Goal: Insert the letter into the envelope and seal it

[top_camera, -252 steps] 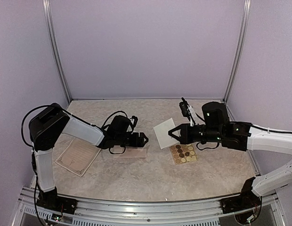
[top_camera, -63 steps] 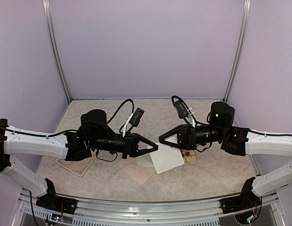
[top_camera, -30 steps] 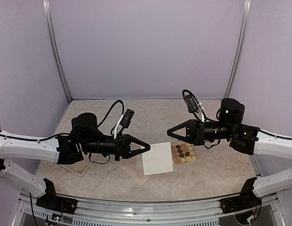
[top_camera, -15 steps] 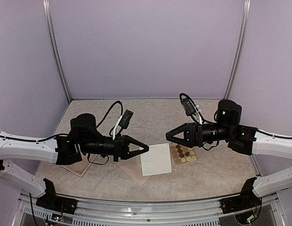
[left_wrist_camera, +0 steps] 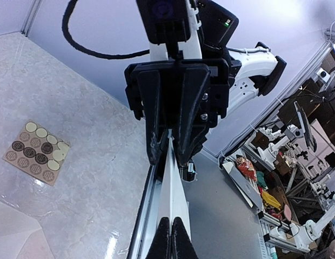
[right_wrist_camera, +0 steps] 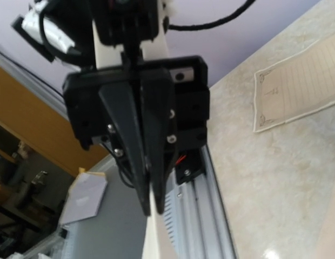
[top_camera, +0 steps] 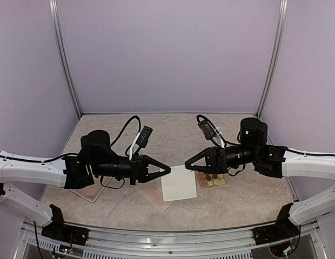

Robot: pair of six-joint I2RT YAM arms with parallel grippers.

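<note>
Table (top_camera: 243, 202) carries two tan sheets: a bordered one (right_wrist_camera: 297, 89) on the left and a plain one (top_camera: 152, 197) at centre.

Envelope (top_camera: 178, 183) is small, cream and squarish. It is off the table and hangs above the plain sheet, just beside the sticker card (left_wrist_camera: 35, 154).

Left gripper (top_camera: 165, 170) has its jaws narrow, pinched on the envelope's top edge. Right gripper (top_camera: 188, 163) faces it tip to tip and is closing on the same edge.

Progress, my judgement: early. Nothing is inserted and no sticker is applied. Opening, loading and sealing all remain.

- Both wrist views show the envelope edge-on only.
- The flap cannot be made out, nor whether the pocket is open.
- I cannot tell which tan sheet is the letter.
- The left arm covers most of the bordered sheet from above.
</note>
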